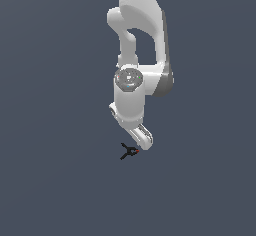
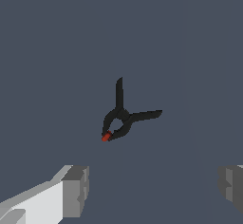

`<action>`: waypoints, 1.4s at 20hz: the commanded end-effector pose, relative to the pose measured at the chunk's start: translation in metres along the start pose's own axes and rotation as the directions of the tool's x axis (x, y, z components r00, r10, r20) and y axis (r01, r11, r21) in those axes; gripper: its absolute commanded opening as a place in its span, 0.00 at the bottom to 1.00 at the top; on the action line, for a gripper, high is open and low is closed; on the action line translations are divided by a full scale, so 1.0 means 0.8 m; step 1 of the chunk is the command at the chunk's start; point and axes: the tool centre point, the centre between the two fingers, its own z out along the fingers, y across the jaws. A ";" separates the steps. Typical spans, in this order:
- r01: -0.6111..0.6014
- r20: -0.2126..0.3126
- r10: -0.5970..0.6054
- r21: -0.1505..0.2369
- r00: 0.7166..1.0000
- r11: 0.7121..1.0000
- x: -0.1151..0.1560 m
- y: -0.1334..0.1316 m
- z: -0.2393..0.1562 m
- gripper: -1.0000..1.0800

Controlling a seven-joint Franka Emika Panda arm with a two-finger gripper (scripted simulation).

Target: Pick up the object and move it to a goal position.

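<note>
The object (image 2: 121, 117) is a small black clamp with two thin splayed handles and a red tip, lying on the flat grey surface. In the exterior view the object (image 1: 129, 151) lies just below the white arm's hand, its red tip toward the hand. My gripper (image 2: 153, 186) is open, with two grey fingertips (image 2: 76, 190) set wide apart and nothing between them. The clamp lies ahead of the fingertips, apart from both. In the exterior view the gripper (image 1: 142, 139) hangs over the clamp's red end, and its fingers are not separately discernible there.
The white arm (image 1: 137, 55) reaches down from the top of the exterior view. An even dark grey surface (image 1: 55, 180) fills the rest of both views.
</note>
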 end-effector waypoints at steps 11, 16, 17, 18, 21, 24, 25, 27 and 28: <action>-0.339 -0.011 0.339 -0.011 0.941 0.941 0.017 -0.012 0.034 0.96; -0.461 -0.019 0.460 -0.013 0.887 0.887 0.023 -0.017 0.047 0.96; -0.482 -0.021 0.481 -0.013 0.876 0.876 0.024 -0.018 0.050 0.96; -0.501 -0.022 0.501 -0.013 0.865 0.865 0.025 -0.019 0.052 0.96; -0.552 -0.027 0.551 -0.013 0.834 0.834 0.027 -0.021 0.058 0.96; -0.590 -0.030 0.589 -0.012 0.807 0.807 0.029 -0.022 0.063 0.96; -0.600 -0.031 0.600 -0.012 0.800 0.800 0.030 -0.023 0.064 0.96; -0.617 -0.033 0.617 -0.011 0.786 0.787 0.030 -0.024 0.066 0.96; -0.624 -0.034 0.624 -0.011 0.781 0.781 0.031 -0.024 0.067 0.96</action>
